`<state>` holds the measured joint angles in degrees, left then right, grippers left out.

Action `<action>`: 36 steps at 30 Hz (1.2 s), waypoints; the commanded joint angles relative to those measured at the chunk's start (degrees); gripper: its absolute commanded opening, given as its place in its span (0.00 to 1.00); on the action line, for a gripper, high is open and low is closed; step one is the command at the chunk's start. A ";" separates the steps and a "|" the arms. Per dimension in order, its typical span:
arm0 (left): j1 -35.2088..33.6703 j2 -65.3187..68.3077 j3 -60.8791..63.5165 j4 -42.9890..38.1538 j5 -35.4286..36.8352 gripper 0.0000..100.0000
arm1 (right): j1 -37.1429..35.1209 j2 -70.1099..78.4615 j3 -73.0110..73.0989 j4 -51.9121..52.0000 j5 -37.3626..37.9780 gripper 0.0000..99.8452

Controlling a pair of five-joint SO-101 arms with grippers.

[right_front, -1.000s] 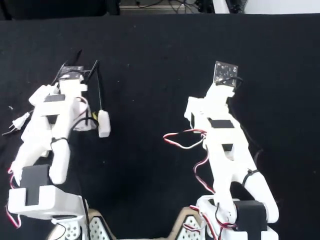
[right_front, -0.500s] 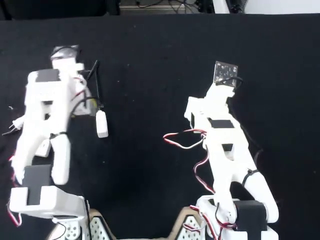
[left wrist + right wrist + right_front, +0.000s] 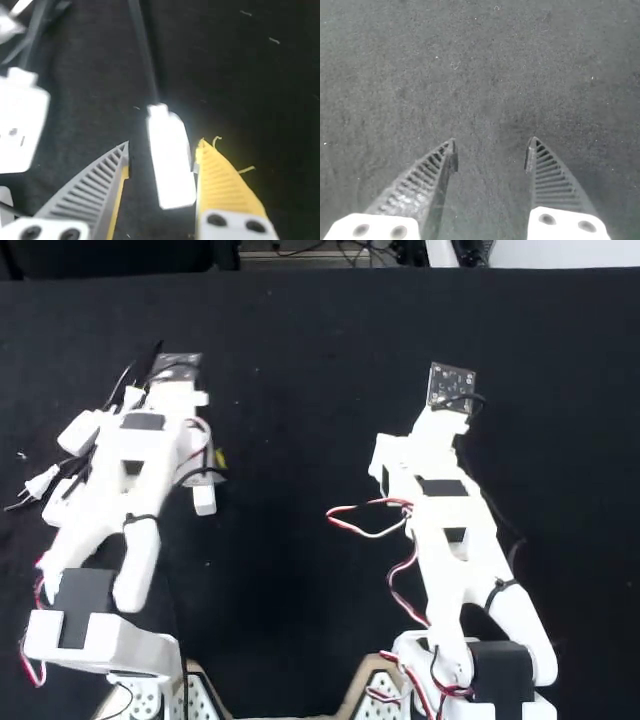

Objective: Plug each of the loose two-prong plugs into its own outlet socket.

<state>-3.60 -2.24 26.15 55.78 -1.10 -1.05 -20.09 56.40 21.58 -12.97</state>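
Note:
A white oblong plug body [image 3: 170,155] on a black cable [image 3: 142,50] lies on the black cloth between the fingers of my left gripper [image 3: 162,145]. That gripper is open, and its yellow finger [image 3: 220,185] sits close against the plug body. Beside it lies a white outlet socket [image 3: 20,132] with small holes in its face. In the high view the plug body [image 3: 205,497] pokes out past the left arm [image 3: 140,440], and a loose two-prong plug [image 3: 42,483] lies near the table's left edge. My right gripper [image 3: 492,145] stands open over bare cloth.
Black cables [image 3: 135,375] fan out beyond the left arm's wrist. The right arm [image 3: 445,500] stands mid-table with red and white wires [image 3: 365,520] looping off its side. Black cloth [image 3: 320,360] covers the whole table.
The left arm swung to the left and then back to the right over the white plug body. The right arm has kept still.

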 commanded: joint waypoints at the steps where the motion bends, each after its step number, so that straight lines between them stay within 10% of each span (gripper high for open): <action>1: -4.88 -0.62 1.98 -5.36 0.18 0.22 | -1.32 0.31 -2.95 0.00 -0.53 0.21; 23: -18.77 -0.53 -0.40 1.93 -5.19 0.22 | -1.32 0.31 -3.03 0.00 -0.53 0.21; 36: 1.27 -0.53 4.79 -3.34 -1.93 0.22 | -1.32 0.31 -2.95 0.00 -0.53 0.21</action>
<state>-10.73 -2.24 30.99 55.87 -7.08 -1.05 -20.09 56.40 21.58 -12.97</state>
